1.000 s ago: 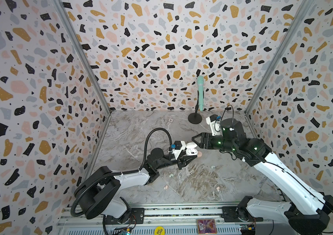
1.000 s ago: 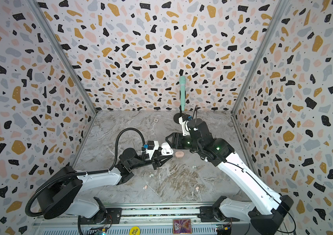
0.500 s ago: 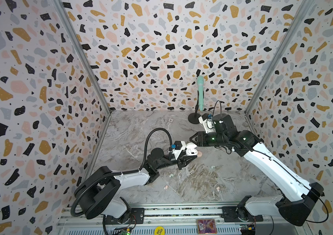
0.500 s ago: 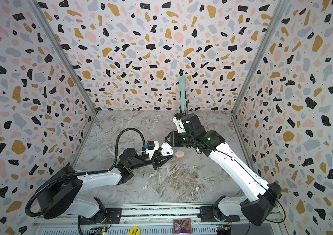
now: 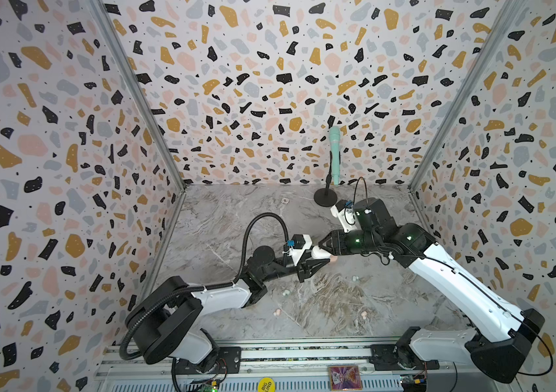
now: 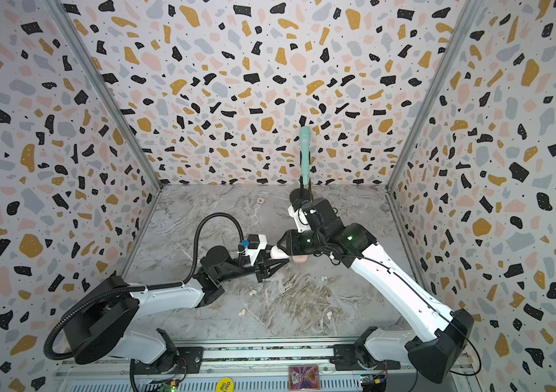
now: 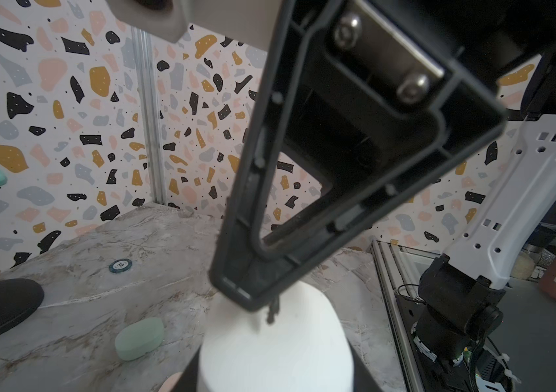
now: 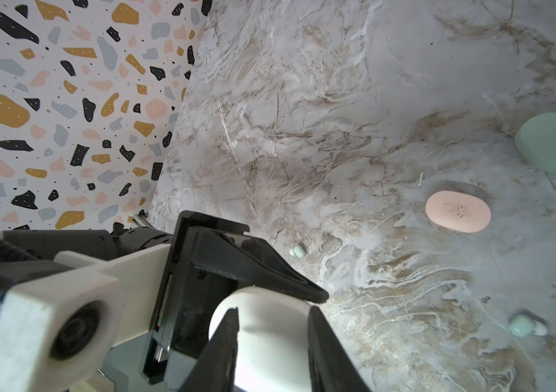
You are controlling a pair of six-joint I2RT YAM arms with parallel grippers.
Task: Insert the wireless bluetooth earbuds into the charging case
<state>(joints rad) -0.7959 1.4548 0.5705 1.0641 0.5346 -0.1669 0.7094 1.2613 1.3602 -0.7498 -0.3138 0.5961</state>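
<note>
The white case (image 8: 263, 303) is clamped by the left end effector (image 5: 321, 258) and the right end effector (image 8: 273, 310). A mint case (image 7: 139, 338) is seen only in wrist views.

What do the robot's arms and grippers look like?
White links, black joints: left arm and right arm. A black ribbed hose loops off the left; green lights dot the right. Black tapered fingers on the left gripper and right gripper.

In both top views we see little of the white case (image 5: 319, 252) between the left gripper (image 5: 320, 260) and right gripper (image 5: 322, 247); the pink case (image 6: 300, 259) is half covered. We cannot tell the shape of the buds (image 5: 355, 278) there. The mint case (image 8: 555, 142) is cut off in the right wrist view.
</note>
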